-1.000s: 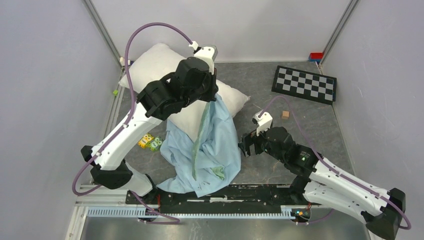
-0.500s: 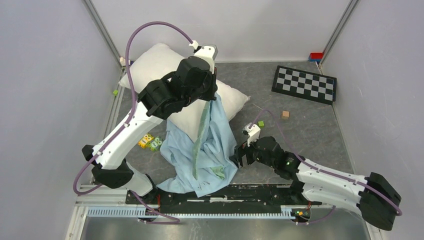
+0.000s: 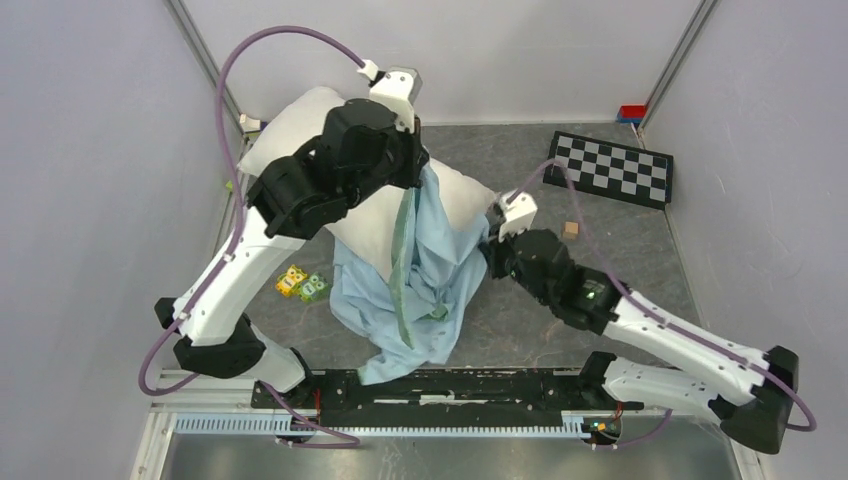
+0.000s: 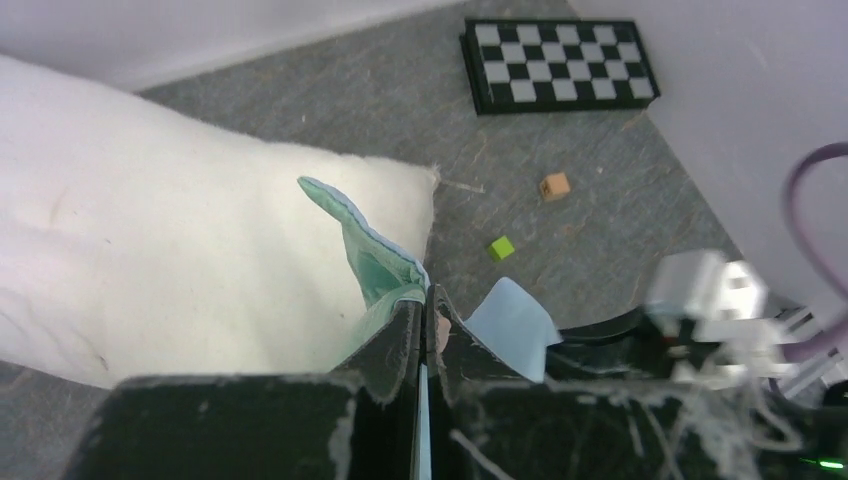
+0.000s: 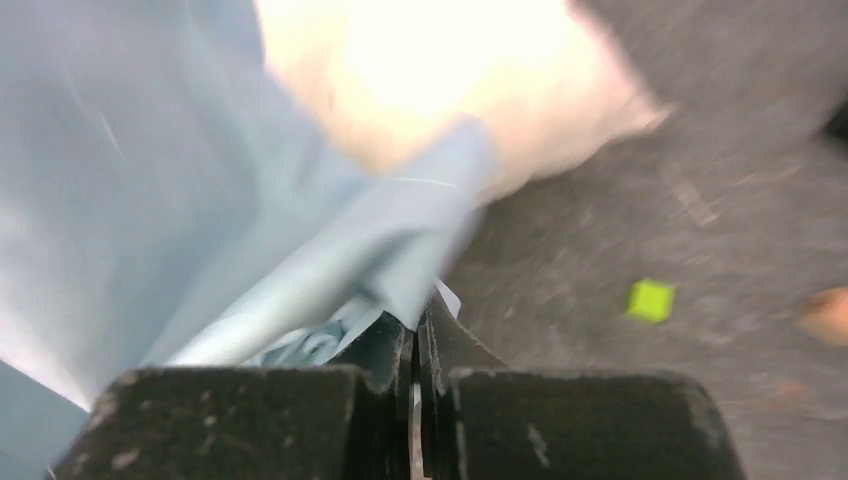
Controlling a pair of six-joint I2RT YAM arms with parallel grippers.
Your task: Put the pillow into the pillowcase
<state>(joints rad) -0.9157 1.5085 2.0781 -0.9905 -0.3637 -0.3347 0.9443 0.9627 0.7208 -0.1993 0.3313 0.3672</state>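
Pale walls (image 3: 90, 200) stand on 3 sides of the gray table (image 3: 620, 260). A checkered board (image 3: 610, 168) lies far past the right claw (image 3: 490, 240).

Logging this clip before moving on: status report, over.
Left gripper and right gripper: jaws shut on pillowcase. Pillow outside it, case draped over its near side. Colored blocks on the table just left of the case.
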